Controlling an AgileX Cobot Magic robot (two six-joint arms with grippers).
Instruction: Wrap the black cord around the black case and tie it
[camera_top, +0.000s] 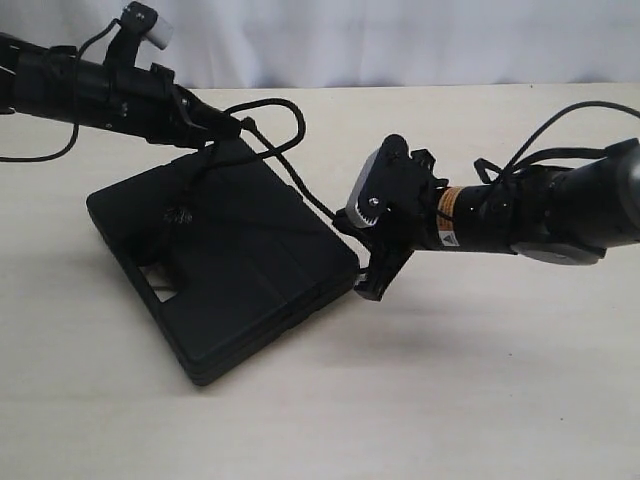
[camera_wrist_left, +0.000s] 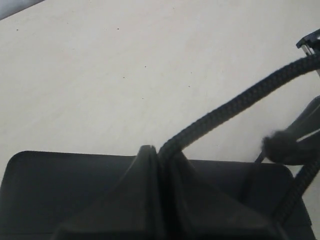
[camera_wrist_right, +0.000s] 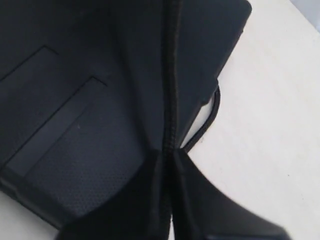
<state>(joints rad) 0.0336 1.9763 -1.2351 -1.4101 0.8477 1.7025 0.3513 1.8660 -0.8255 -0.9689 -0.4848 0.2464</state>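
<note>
The black case (camera_top: 240, 270) lies on the tabletop (camera_top: 480, 390), left of centre; the left gripper (camera_wrist_left: 156, 155) at its far edge and the right gripper (camera_wrist_right: 167, 162) at its right edge each have jaws clamped on the black cord (camera_wrist_left: 235, 106); wrapping seems underway; next, probably, crossing the ends to tie.

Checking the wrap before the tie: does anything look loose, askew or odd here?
The long black braided cord is slack: between the shut left gripper and right gripper it arches in a loose loop past the edge of the flat matte black plastic case, not lying snug against it.
</note>
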